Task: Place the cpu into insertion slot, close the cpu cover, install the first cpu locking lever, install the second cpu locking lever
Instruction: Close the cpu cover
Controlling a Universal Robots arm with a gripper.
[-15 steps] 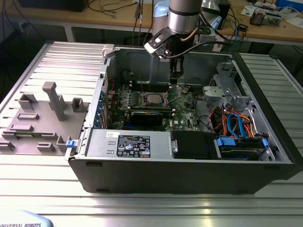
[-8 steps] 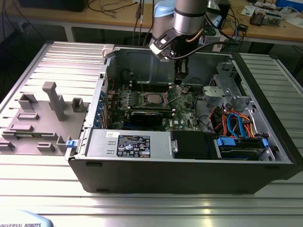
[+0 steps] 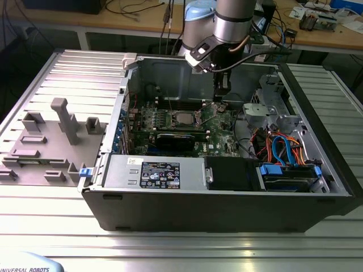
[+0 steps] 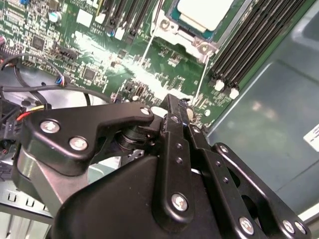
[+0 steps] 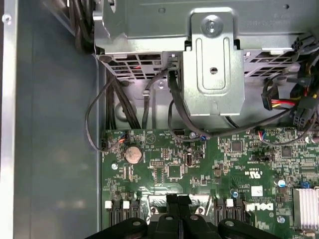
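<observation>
Your cpu [image 4: 204,12] already sits in the insertion slot [image 3: 173,118], with the cpu cover [image 4: 190,39] seemingly down over it, so a locking lever [image 4: 200,82] looks to be your step. The hand [image 4: 172,101], tips together and empty, hovers just beside the slot near that thin rod. Catching it calls for fine aim. The second wrist view gives you the rod; the exterior view places the hand beside the slot.

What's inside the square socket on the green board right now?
A flat chip with a pale metal top lies in the socket, whose silver rim frames it. The chip covers the socket's floor, so what lies beneath cannot be seen.
</observation>
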